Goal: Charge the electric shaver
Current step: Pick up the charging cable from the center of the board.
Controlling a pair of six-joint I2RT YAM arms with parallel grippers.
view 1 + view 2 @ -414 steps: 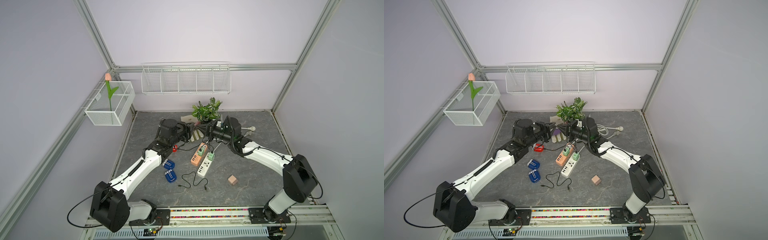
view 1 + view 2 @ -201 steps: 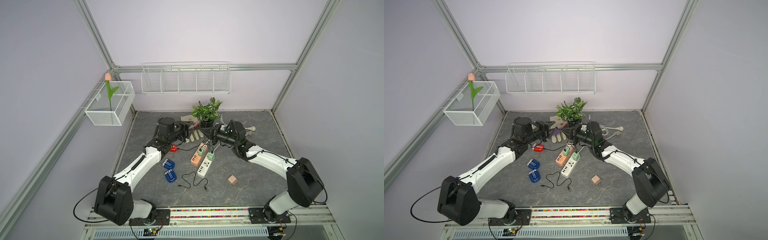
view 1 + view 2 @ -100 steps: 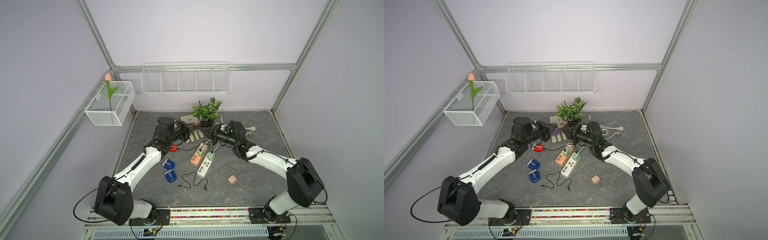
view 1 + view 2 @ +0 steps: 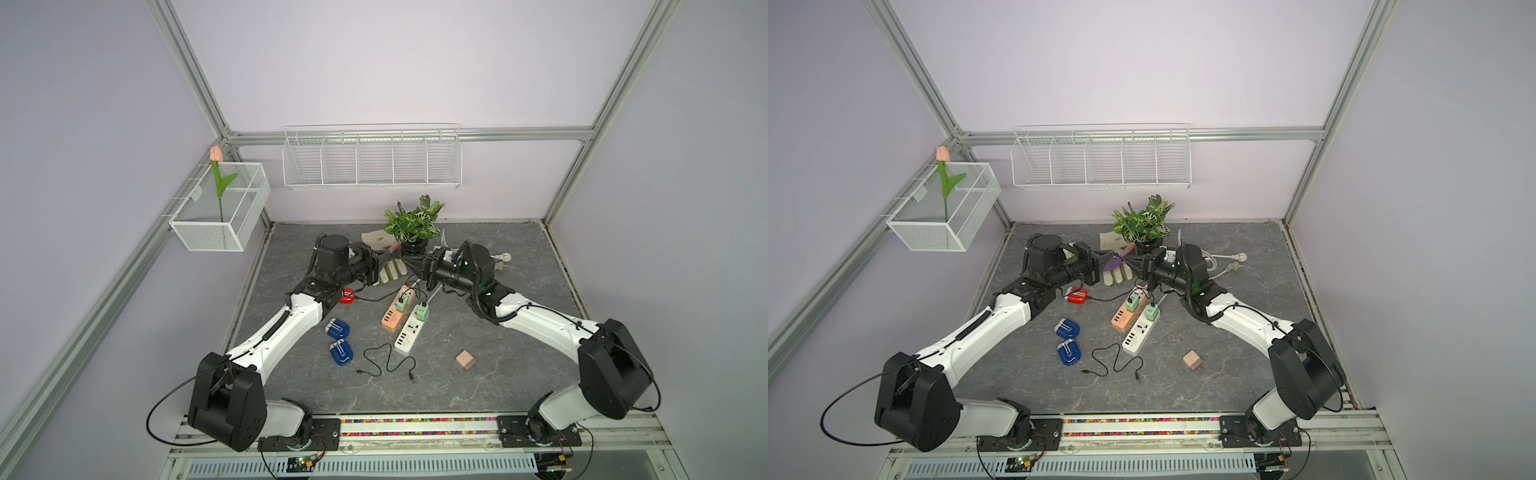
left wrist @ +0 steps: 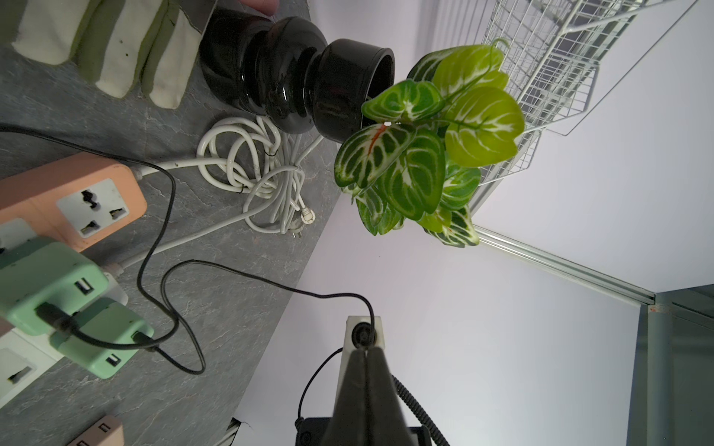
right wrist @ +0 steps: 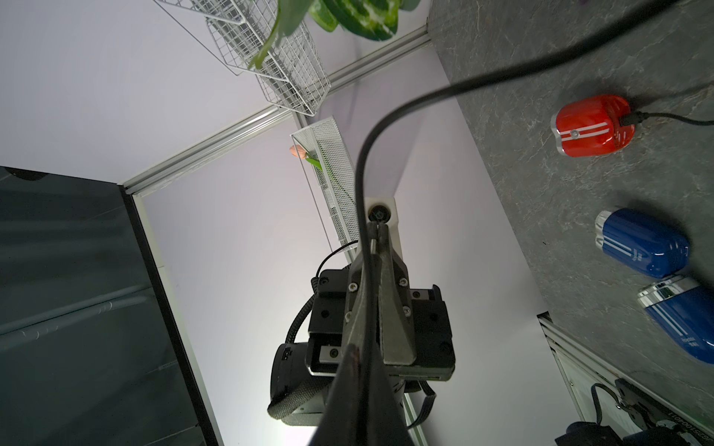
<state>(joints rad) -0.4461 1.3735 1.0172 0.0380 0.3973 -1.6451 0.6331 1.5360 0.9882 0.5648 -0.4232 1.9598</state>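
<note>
**Right claw nipped on the charging cable, left claw shut empty; shavers down on the table**

Left claw [image 5: 365, 348]: clenched, fingers pressed flat together. The black cable [image 6: 360, 173] climbs off the table [image 4: 519, 249] and passes behind my fingertips in the left wrist view, so I read it as not pinched there. The plug end is hidden and I cannot tell how much of it sticks out.

Right claw [image 4: 1128, 259]: clenched too, but on that cable, which drops into the seam between the fingers in the right wrist view.

Position: the claws meet tip to tip in the air, just in front of the black plant pot [image 5: 278, 77] and near the striped gloves [image 5: 116, 50].

Cable run: the lower end trails toward the green chargers [image 4: 401, 300]. One sits on the orange power strip [image 4: 390, 322], the other on the white power strip [image 4: 409, 332]. I cannot make out which charger feeds the held cable.

Red shaver [image 6: 591, 125]: lying on the table just beside my left forearm, below the claws. A second black lead [image 6: 629, 119] is plugged into its end and runs off toward the strips.

Blue shavers [image 4: 337, 328]: two, side by side, near the red one, toward the front edge.

Pinkish charger cube [image 4: 465, 360]: alone on my right side, apart from the strips.
</note>
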